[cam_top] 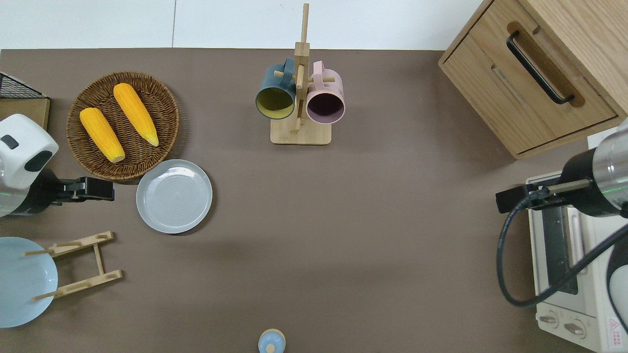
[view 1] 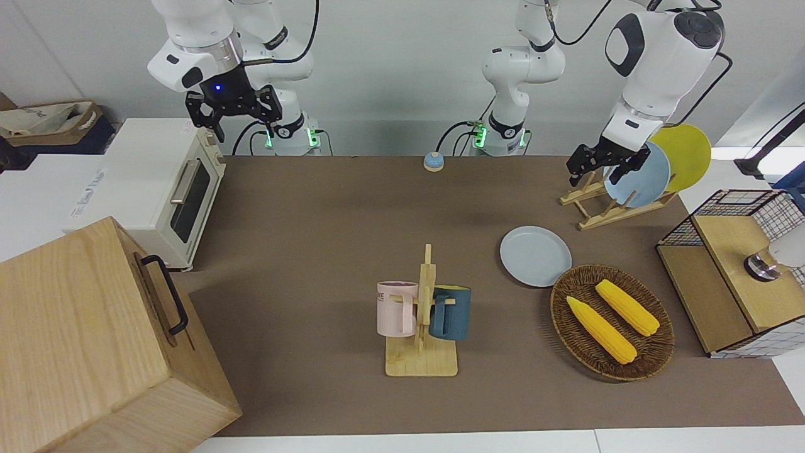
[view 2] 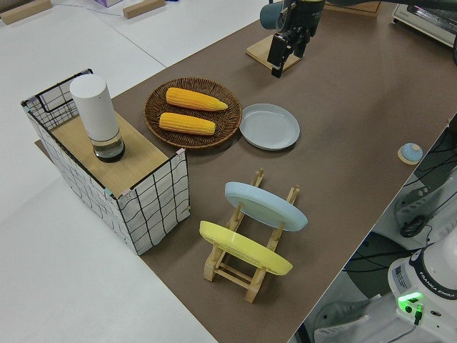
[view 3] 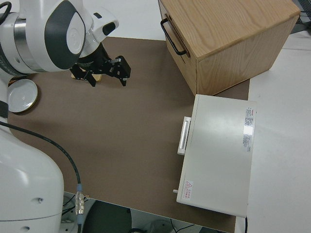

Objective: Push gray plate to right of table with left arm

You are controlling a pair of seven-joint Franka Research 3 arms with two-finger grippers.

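Observation:
The gray plate [view 1: 536,256] [cam_top: 174,196] [view 2: 269,126] lies flat on the brown table [view 1: 314,220], touching the edge of the wicker basket on the side nearer the robots. My left gripper [view 1: 599,173] [cam_top: 109,190] [view 2: 276,63] hangs open and empty in the air. In the overhead view it is over bare table beside the plate, toward the left arm's end, between the basket and the plate rack. A small gap separates it from the plate's rim. My right gripper [view 1: 238,119] [view 3: 108,77] is parked, open and empty.
A wicker basket [view 1: 654,362] holds two corn cobs. A wooden rack [cam_top: 59,250] carries a sky-blue plate [view 1: 638,176] and a yellow plate [view 1: 685,151]. A mug rack [cam_top: 300,132] stands mid-table. A wooden cabinet [cam_top: 530,83] and toaster oven [cam_top: 569,274] fill the right arm's end.

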